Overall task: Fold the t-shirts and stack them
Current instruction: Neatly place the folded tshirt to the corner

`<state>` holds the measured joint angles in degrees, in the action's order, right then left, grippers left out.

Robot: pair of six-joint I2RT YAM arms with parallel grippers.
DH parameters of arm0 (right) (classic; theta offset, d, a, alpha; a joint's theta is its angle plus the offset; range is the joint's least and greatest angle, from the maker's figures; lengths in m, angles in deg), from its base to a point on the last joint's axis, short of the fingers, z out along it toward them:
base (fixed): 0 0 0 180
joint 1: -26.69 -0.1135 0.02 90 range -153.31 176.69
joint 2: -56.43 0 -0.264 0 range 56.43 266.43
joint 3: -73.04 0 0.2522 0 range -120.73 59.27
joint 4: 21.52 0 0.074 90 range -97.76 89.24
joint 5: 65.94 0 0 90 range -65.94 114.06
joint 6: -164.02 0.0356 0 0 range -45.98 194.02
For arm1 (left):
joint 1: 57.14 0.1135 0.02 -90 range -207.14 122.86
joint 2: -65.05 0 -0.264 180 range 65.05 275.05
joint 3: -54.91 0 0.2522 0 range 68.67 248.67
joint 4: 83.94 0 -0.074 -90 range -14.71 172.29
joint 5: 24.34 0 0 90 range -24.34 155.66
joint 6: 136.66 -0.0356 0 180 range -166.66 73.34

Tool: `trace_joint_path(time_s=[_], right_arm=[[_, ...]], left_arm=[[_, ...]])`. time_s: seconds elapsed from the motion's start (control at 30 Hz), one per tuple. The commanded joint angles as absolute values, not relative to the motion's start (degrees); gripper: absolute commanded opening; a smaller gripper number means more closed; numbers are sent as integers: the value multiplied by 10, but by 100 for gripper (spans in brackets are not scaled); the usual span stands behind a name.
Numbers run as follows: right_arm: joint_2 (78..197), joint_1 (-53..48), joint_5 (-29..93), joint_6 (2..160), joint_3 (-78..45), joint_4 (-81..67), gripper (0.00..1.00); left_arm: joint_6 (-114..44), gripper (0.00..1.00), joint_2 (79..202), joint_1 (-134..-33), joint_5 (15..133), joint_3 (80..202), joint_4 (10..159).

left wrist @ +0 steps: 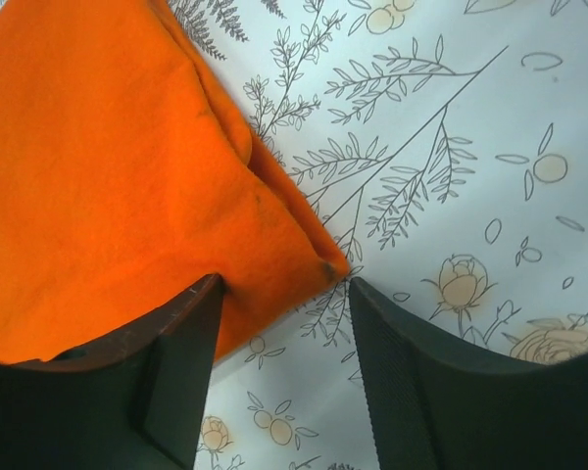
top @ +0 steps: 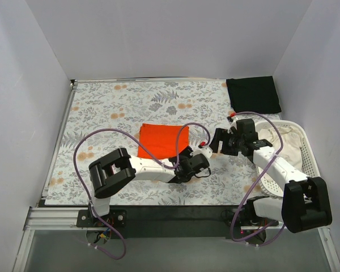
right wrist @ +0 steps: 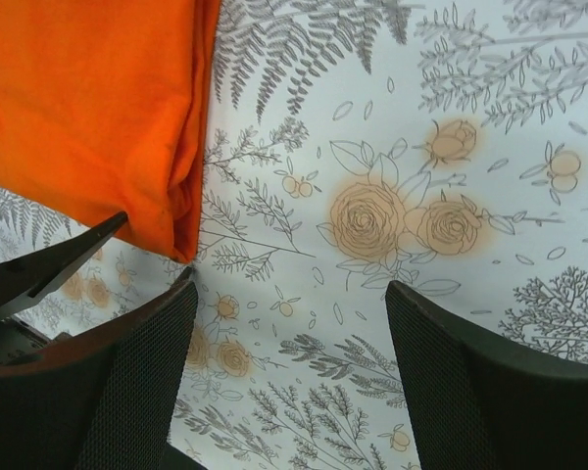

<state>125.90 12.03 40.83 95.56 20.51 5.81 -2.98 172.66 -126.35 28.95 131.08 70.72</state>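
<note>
The orange t-shirt lies folded in a rectangle mid-table, and the black t-shirt is folded at the far right corner. Only the wrist views show the orange one's layered edges. The left gripper has its jaws apart astride its corner. The right gripper stands open just beside it. The white basket, at right, holds pale cloth.

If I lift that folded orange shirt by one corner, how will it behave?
The orange shirt would probably droop and unfold; its layered edge looks soft and loose. It seems light, being thin fabric. Pushed, it would likely bunch on the tablecloth rather than slide.
</note>
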Motion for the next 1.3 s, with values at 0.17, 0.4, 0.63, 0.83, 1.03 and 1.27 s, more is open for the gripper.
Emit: trace_joint_path(time_s=[0.17, 0.4, 0.63, 0.83, 1.03, 1.27], right_arm=[[1274, 123, 457, 993, 232, 0, 70], [1326, 122, 524, 1069, 240, -121, 77], [1412, 103, 567, 1198, 258, -291, 91], [1498, 80, 564, 1320, 268, -411, 95], [1547, 51, 522, 1360, 254, -431, 95], [1610, 18, 503, 1384, 229, -441, 89]], left_arm=[[-18, 32, 1775, -1269, 270, 1327, 698], [11, 0, 1716, -1266, 259, 1311, 707], [48, 0, 1656, -1245, 285, 1300, 710], [60, 0, 1623, -1233, 301, 1289, 717], [69, 0, 1606, -1222, 312, 1281, 724], [85, 0, 1609, -1218, 316, 1283, 733]])
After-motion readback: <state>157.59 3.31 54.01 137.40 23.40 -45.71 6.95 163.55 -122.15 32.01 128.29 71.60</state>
